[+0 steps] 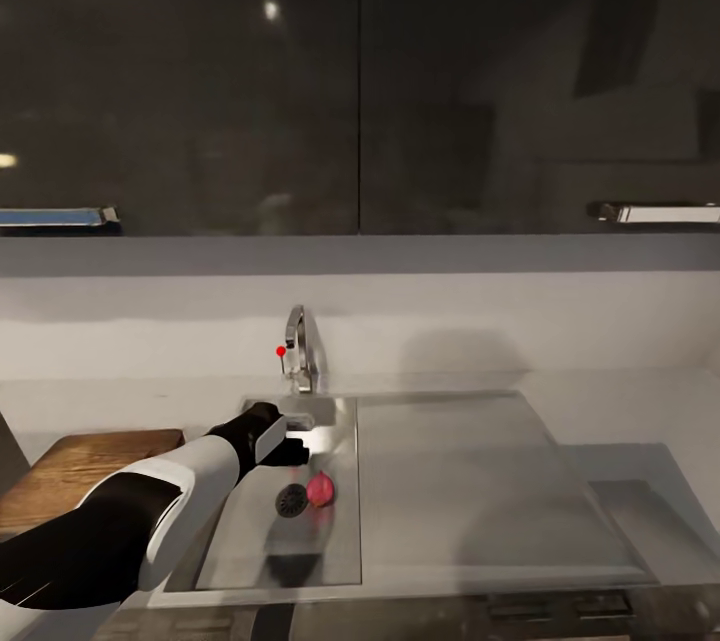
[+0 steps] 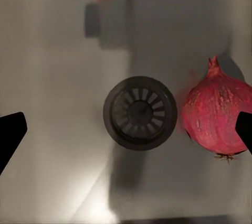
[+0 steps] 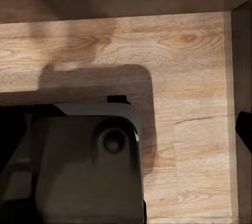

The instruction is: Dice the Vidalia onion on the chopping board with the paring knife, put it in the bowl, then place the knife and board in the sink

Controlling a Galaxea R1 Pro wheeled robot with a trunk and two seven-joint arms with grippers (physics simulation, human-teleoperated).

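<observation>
The Vidalia onion (image 1: 320, 489), a pinkish-red bulb, lies on the floor of the sink (image 1: 250, 551) just right of the round drain (image 1: 292, 500). My left gripper (image 1: 288, 448) hangs open over the basin, slightly behind the drain and the onion. In the left wrist view the left gripper (image 2: 128, 135) is centred above the drain (image 2: 139, 113). The onion (image 2: 215, 114) sits close to one fingertip (image 2: 244, 129), untouched. The chopping board (image 1: 85, 466) lies on the countertop (image 1: 650, 421) left of the sink, partly behind my left arm. Paring knife and bowl are out of view. My right gripper (image 3: 128, 134) looks open, pointing at a wooden floor.
The chrome tap (image 1: 301, 351) with its red-tipped lever stands behind the basin, near my left wrist. A flat drainboard (image 1: 470, 481) spreads to the right of the basin. Dark glossy wall cabinets (image 1: 360, 71) hang above. My own base (image 3: 84, 166) shows under the right gripper.
</observation>
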